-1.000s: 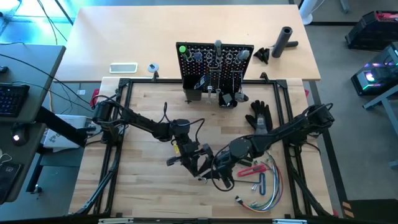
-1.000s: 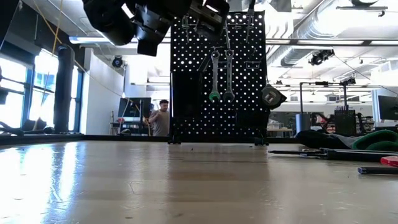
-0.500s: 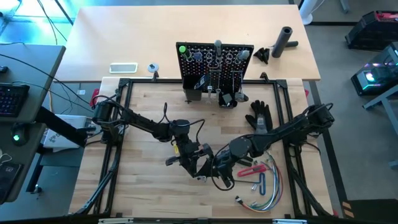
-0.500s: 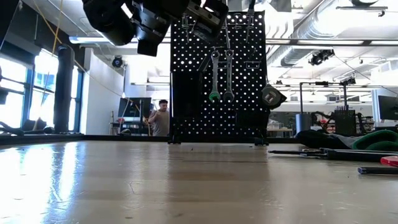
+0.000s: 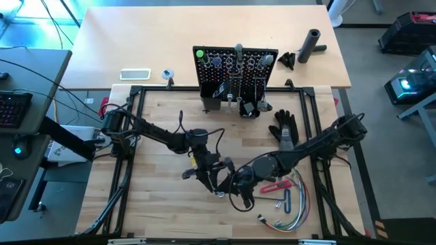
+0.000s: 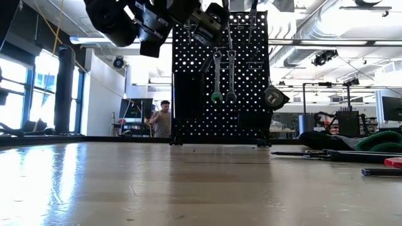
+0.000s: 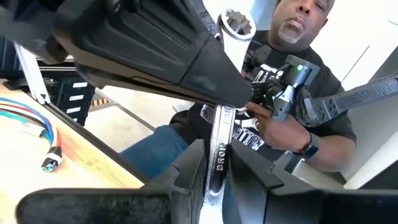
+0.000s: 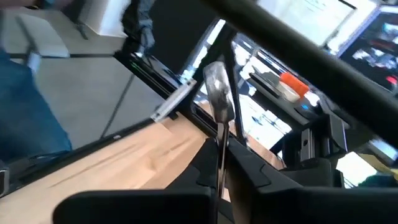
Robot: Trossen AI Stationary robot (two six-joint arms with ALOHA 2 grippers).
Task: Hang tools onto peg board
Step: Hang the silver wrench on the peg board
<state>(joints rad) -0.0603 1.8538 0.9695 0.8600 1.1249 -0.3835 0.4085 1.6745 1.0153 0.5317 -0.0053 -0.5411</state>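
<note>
A silver wrench [image 7: 219,149] is held in the air between my two grippers over the near middle of the table. Its ring end [image 7: 238,23] sticks out past both. My left gripper [image 5: 219,178] and my right gripper [image 5: 238,185] meet there, my right shut on the wrench and my left part open around it. In the low view they show high above the table [image 6: 182,16]. In the left wrist view my right gripper [image 7: 155,43] lies across the wrench farther up. The black peg board [image 5: 237,68] stands upright at the far middle, with two wrenches [image 6: 223,75] hanging on it. My left gripper has begun to open around the wrench's shank [image 7: 217,163], with its two fingers by its narrow edges. The wrench runs forward along the fingers, clear of the table. My right gripper pinches the same wrench [image 8: 219,158] between its two fingers. The wrench [image 8: 217,87] shows edge-on and runs out past the fingers, lifted clear.
A black glove [image 5: 283,128] lies right of centre. A red-handled tool [image 5: 272,186] and a bundle of coloured wires [image 5: 289,207] lie near my right gripper. A black cylinder [image 5: 312,44] stands beyond the board. A person [image 7: 298,93] shows past the table.
My right gripper has stayed in place beside my left gripper. The wrench stays lifted between the two grippers.
</note>
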